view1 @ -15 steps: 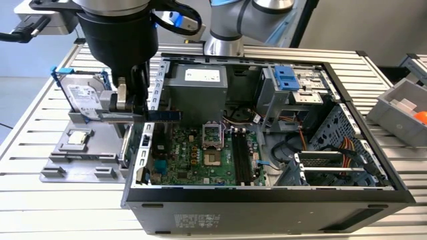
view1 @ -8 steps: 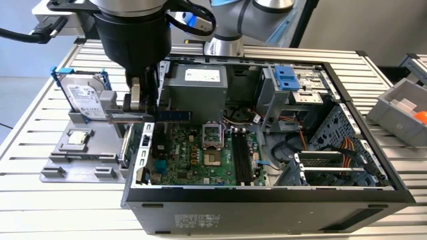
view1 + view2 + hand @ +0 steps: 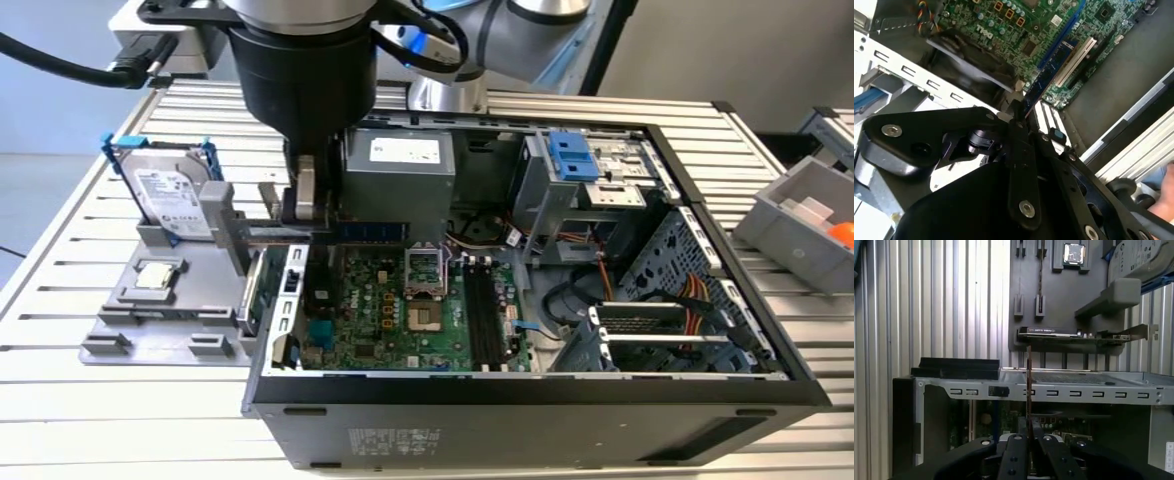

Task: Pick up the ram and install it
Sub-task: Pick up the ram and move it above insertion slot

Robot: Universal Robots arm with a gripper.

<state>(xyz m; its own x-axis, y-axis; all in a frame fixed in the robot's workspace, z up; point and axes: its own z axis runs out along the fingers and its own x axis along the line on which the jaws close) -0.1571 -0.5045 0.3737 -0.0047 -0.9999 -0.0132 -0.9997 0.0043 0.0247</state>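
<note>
Over open case (image 3: 534, 405), ram (image 3: 371, 230) level, edgewise in tool (image 3: 302, 214)

A: Any print you can read?
B: "DELL", in white on the motherboard. The hard drive (image 3: 171, 190) at the grey holder's (image 3: 200, 292) far edge has a white label, and the power supply (image 3: 398, 165) at the computer case's (image 3: 561, 410) far wall has another.
A: Elsewhere?
B: A pale sticker (image 3: 396, 441) on the case's near outer wall and a pale label on the ram (image 3: 1046, 72), both illegible.
</note>
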